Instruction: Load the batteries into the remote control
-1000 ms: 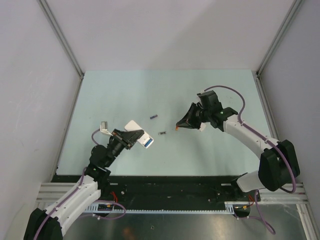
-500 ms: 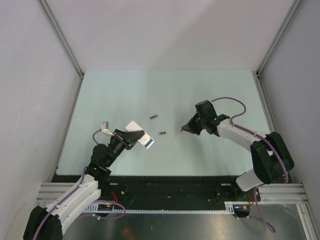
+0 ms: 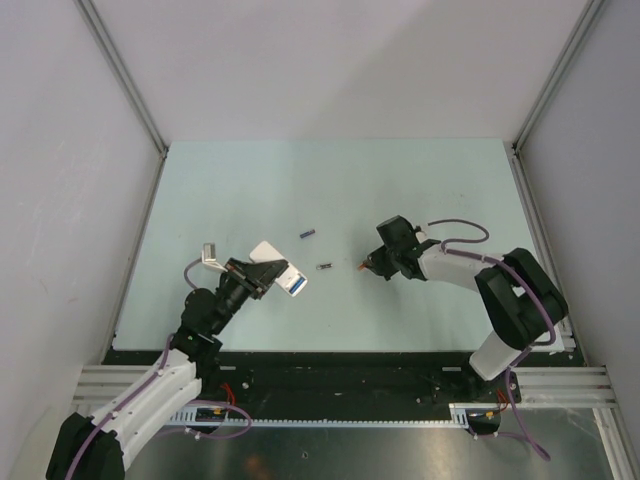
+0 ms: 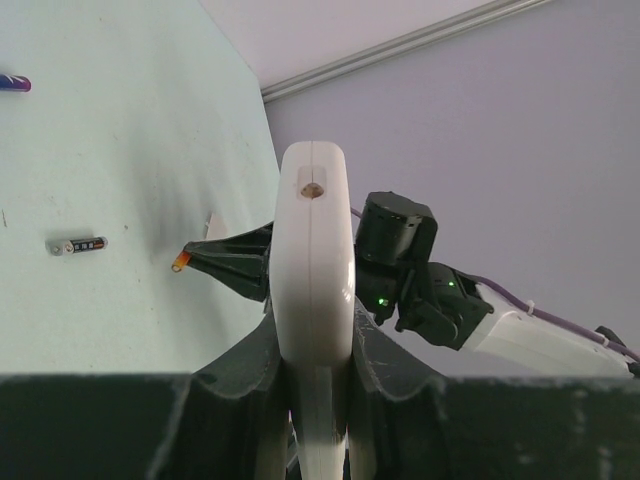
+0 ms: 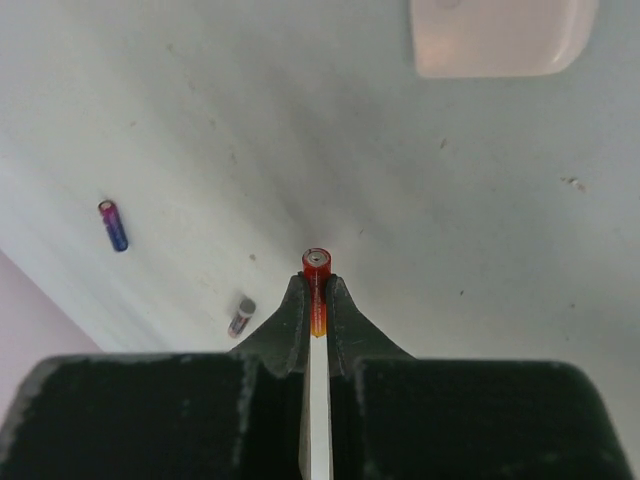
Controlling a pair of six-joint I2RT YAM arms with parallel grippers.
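Remote control (image 4: 312,240) sits clamped in the left tool (image 4: 312,350), while the right tool (image 5: 317,292) pinches the red battery (image 5: 317,262).

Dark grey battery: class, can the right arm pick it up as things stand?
Probably not: the right gripper is shut on the red battery, though the dark grey battery lies unobstructed nearby.

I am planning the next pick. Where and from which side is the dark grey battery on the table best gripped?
Probably at its middle, across the round body, coming straight down from above. The dark grey battery lies flat on the table, apart from other things, running roughly left to right in the top view, so the grip would close on its long sides.
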